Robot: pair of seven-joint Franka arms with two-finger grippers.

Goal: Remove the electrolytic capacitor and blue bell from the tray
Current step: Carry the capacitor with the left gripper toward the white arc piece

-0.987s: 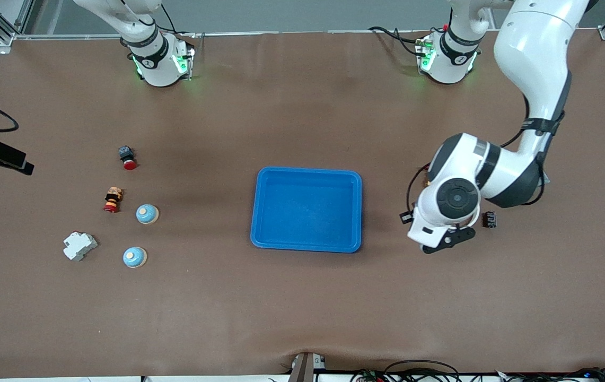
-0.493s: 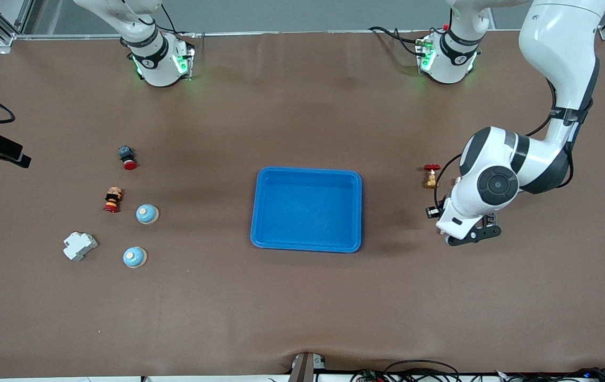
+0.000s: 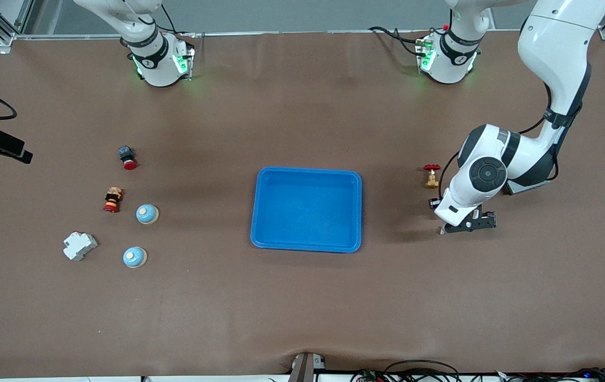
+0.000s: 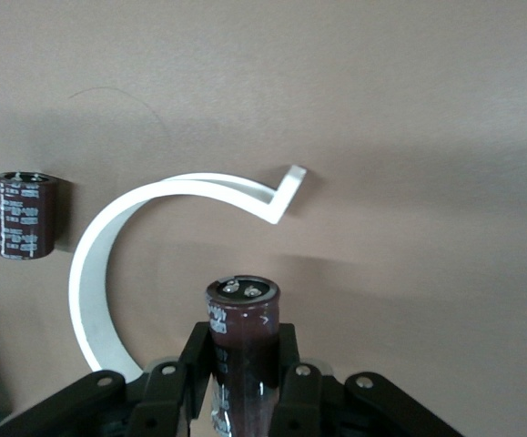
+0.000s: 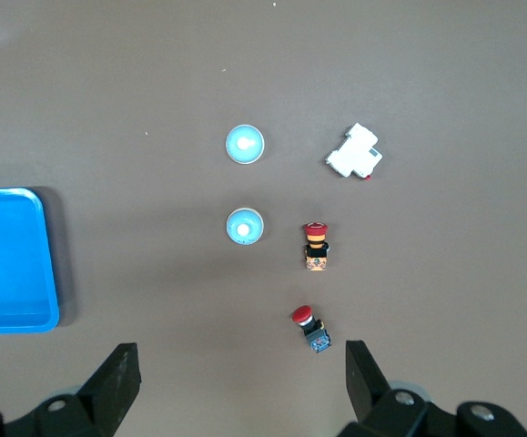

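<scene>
Left claw [image 4: 243, 401] clenched on electrolytic capacitor [image 4: 241, 339], low over table at tray's [image 3: 306, 175] three o'clock; tray empty, only set-down left. Right claw [image 5: 240, 378] released, waiting.

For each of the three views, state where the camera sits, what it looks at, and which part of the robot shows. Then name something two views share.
Front view: high across the table, facing both bases; shows the empty tray and left tool.
Left wrist view: on the left wrist, looking at the table; its tool grips a capacitor.
Right wrist view: on the right wrist, looking down; open right tool.
Shared: front and right wrist views both show the tray and two blue bells.
</scene>
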